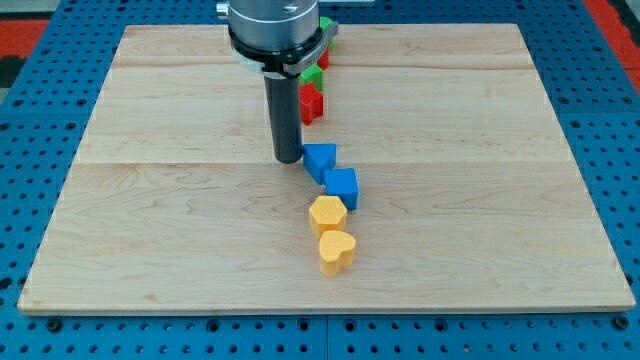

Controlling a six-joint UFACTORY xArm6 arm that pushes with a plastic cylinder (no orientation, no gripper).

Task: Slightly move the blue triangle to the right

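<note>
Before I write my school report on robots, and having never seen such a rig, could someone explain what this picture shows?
There is one picture, from a single camera looking down at an angle onto a wooden board lying on a blue perforated base.

The grey and black cylinder at the top is the end of a robot arm. It has no pincer and holds nothing. It ends in a dark rod, and the rod's lower end, my tip, only pushes blocks.

Eight small blocks lie in a rough line. From top to bottom: a green, a red, a green and a red block, partly hidden by the arm, then the blue triangle, a blue cube, a yellow hexagon and a yellow heart.

My tip stands just left of the blue triangle, about touching it.
</note>
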